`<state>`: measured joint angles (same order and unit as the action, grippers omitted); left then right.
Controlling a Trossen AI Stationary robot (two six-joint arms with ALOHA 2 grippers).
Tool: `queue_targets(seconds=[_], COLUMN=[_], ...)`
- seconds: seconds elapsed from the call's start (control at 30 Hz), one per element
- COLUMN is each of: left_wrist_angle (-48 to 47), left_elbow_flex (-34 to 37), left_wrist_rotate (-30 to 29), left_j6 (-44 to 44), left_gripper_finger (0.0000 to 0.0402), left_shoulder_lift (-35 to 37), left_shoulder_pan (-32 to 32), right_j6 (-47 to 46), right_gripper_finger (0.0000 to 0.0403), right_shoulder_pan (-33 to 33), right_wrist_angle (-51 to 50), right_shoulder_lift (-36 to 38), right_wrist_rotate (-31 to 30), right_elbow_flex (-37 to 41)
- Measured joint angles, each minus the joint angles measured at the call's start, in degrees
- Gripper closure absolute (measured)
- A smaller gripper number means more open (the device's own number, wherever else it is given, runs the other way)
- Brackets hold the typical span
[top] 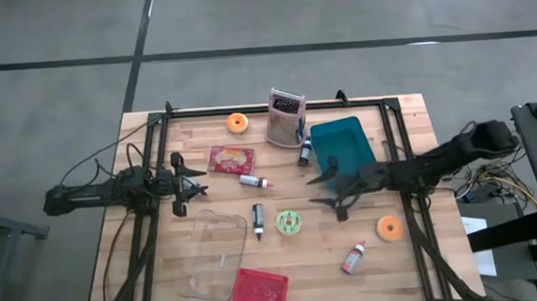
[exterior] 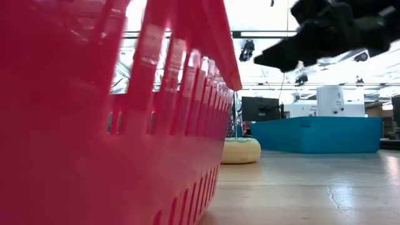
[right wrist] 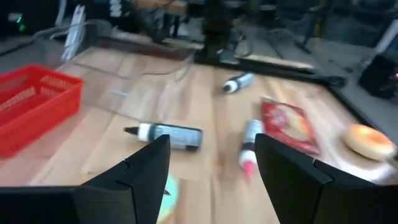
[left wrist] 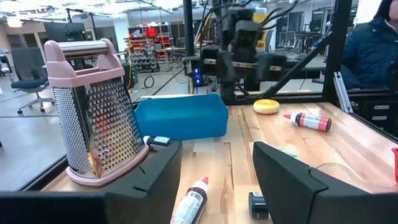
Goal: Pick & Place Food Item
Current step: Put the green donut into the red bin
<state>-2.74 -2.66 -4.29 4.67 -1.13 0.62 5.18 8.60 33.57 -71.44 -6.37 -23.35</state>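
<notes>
We saw the right gripper (top: pixel 326 193) hanging spread wide and empty, just beside the green-iced donut (top: pixel 288 224), which lay flat toward the table's middle, a little ahead of its fingertips. Round, it showed no long axis. The left gripper (top: pixel 192 186), open too, waited farther off.
</notes>
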Motion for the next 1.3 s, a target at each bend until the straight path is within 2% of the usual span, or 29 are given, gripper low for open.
queue_targets(seconds=[0.3, 0.5, 0.77, 1.3], left_wrist_angle=[0.07, 0.09, 0.09, 0.07], left_elbow_flex=[0.0, 0.0, 0.0, 0.04], left_wrist_rotate=[-0.08, -0.15, 0.0, 0.11], left_j6=[-0.59, -1.16, -1.66, -3.21], left_gripper_finger=[0.0199, 0.0199, 0.0199, 0.0199], left_shoulder_lift=[-0.11, -0.17, -0.22, -0.22], left_shoulder_pan=[0.0, 0.0, 0.0, 0.0], right_j6=[-1.21, -5.57, -9.53, -14.47], right_gripper_finger=[0.0175, 0.0175, 0.0175, 0.0175], right_shoulder_pan=[2.77, 2.77, 2.84, 3.12], right_wrist_angle=[-17.76, -26.53, -37.59, -38.02], right_shoulder_lift=[-15.8, -22.58, -26.26, -26.79], right_wrist_rotate=[0.89, 0.85, 0.85, 3.85], right_elbow_flex=[-17.3, -24.12, -30.51, -30.5])
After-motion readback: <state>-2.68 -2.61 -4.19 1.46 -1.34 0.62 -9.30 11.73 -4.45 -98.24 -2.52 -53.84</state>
